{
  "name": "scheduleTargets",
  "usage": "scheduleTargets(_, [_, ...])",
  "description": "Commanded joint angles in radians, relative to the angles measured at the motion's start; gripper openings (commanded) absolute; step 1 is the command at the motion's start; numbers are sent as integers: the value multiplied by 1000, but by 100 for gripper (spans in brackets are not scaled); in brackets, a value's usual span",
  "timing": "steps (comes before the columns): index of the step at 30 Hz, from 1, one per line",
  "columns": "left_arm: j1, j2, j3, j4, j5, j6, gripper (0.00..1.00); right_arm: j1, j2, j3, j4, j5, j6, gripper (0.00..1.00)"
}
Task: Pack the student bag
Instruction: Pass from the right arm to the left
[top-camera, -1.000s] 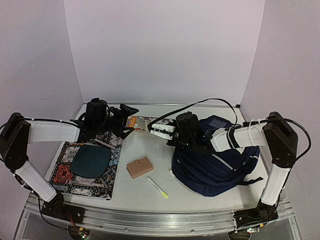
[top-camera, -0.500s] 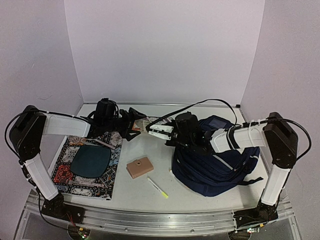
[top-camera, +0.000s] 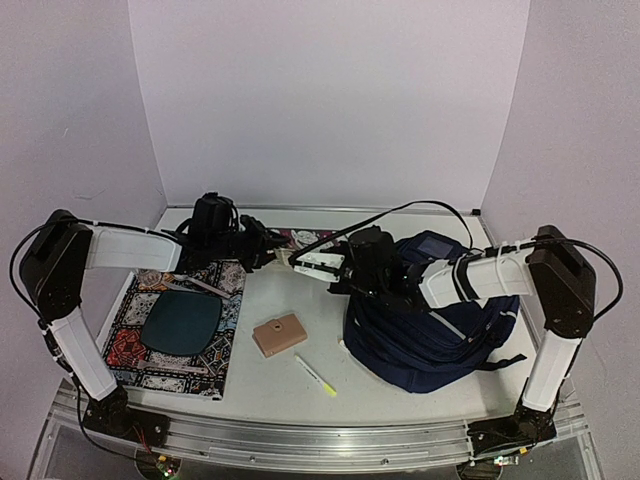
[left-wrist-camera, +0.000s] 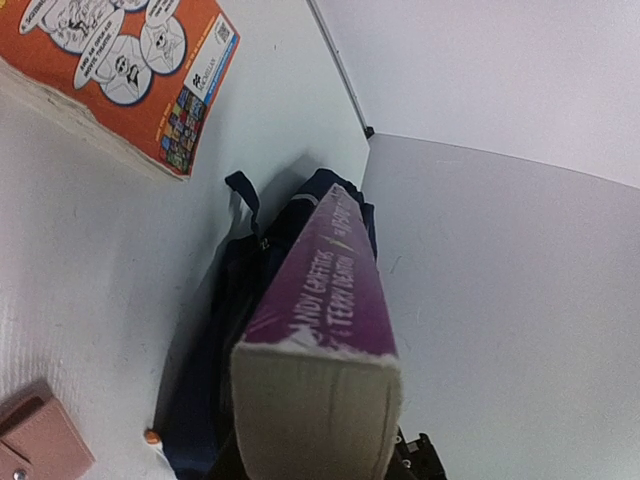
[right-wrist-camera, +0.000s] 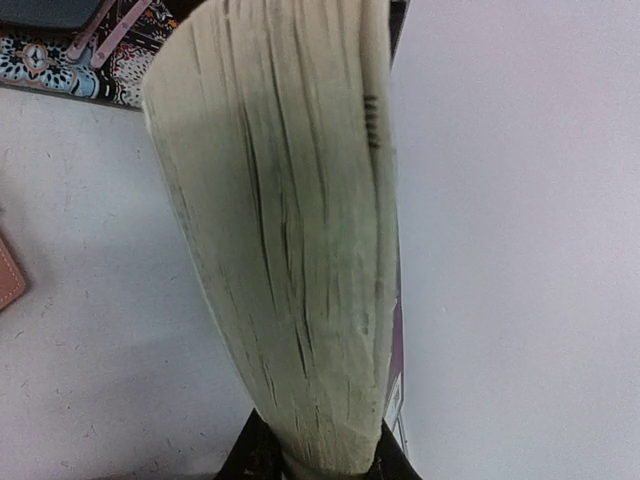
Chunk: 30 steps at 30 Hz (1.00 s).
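Two pincers held one purple-spined paperback (left-wrist-camera: 325, 290): my left pincer (top-camera: 270, 245) was clamped on it from one end, my right pincer (top-camera: 298, 261) from the other, at the page edges. An orange book (left-wrist-camera: 130, 70) lay on the table (top-camera: 290, 300) nearby. The student bag (top-camera: 430, 325) sat slumped under my right arm, its inside hidden. Left of it lay a tan case (top-camera: 278, 335), a pen (top-camera: 316, 376) and a patterned placemat (top-camera: 150, 350).

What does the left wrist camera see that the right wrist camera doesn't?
Only the left wrist view shows the orange cartoon book, the student bag and the lettered spine of the purple book. Only the right wrist view shows the patterned placemat and the purple book's long page edge. Both show the purple book close up, the brown pouch and the white table.
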Motion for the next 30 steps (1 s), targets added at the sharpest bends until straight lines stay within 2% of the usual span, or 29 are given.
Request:
scheduleTargets(1, [7, -96, -16, 44, -26, -4, 0, 15, -97, 12, 90, 42, 20, 24])
scheduleTargets(3, [8, -122, -33, 51, -43, -3, 0, 21, -117, 15, 29, 38, 55, 38])
scheduleTargets(6, [20, -159, -54, 53, -62, 12, 0, 22, -174, 27, -120, 29, 177, 52])
scheduleTargets(10, [44, -196, -84, 58, -76, 37, 0, 22, -258, 59, -378, 22, 371, 63])
scheduleTargets(16, [73, -240, -131, 79, -75, 80, 0, 22, -341, 146, -794, -39, 692, 66])
scheduleTargets(22, [100, -297, -193, 105, -61, 120, 0, 29, -332, 255, -1172, -76, 954, 67])
scheduleTargets(30, [153, -366, -297, 135, -38, 128, 0, 121, -281, 298, -1448, -13, 1188, 64])
